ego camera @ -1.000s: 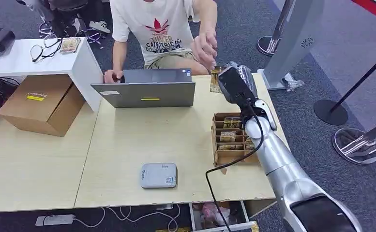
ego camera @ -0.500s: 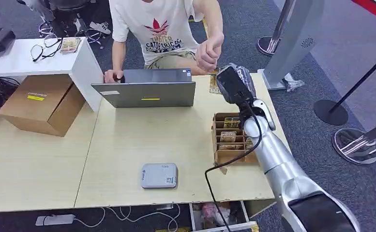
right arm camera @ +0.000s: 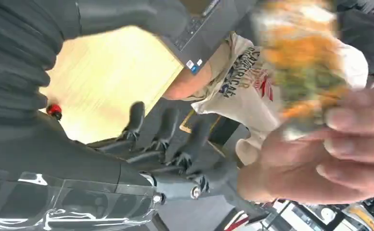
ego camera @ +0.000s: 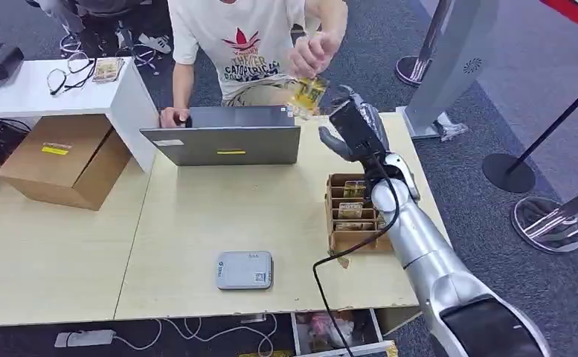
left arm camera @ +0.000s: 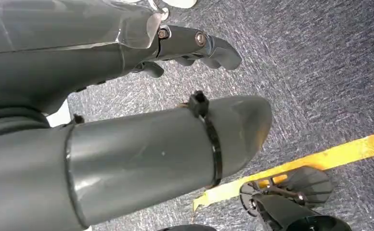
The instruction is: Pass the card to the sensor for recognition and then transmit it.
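Observation:
A person's hand (ego camera: pixel 309 53) holds the yellow-green card (ego camera: pixel 306 95) in the air above the far side of the table, just left of my right hand (ego camera: pixel 349 128). My right hand is raised with its fingers (right arm camera: pixel 165 132) spread and nothing in them. The right wrist view has the blurred card (right arm camera: pixel 304 62) pinched by the person's fingers (right arm camera: pixel 348 139), apart from my hand. The grey sensor (ego camera: pixel 245 269) lies flat near the table's front edge. My left hand (left arm camera: pixel 194 45) hangs over the carpet with its fingers open and holds nothing.
A cardboard card box (ego camera: pixel 354 214) with several cards stands under my right forearm. An open grey laptop (ego camera: pixel 222 137) sits at the table's far edge before the seated person (ego camera: pixel 233 44). A cardboard carton (ego camera: pixel 62 160) and a white side table (ego camera: pixel 40 89) stand to the left. Stanchion bases (ego camera: pixel 546 223) stand on the right.
The person has taken the card from my right hand and lifted it up and to the left. My right hand has spread its fingers and drawn back slightly.

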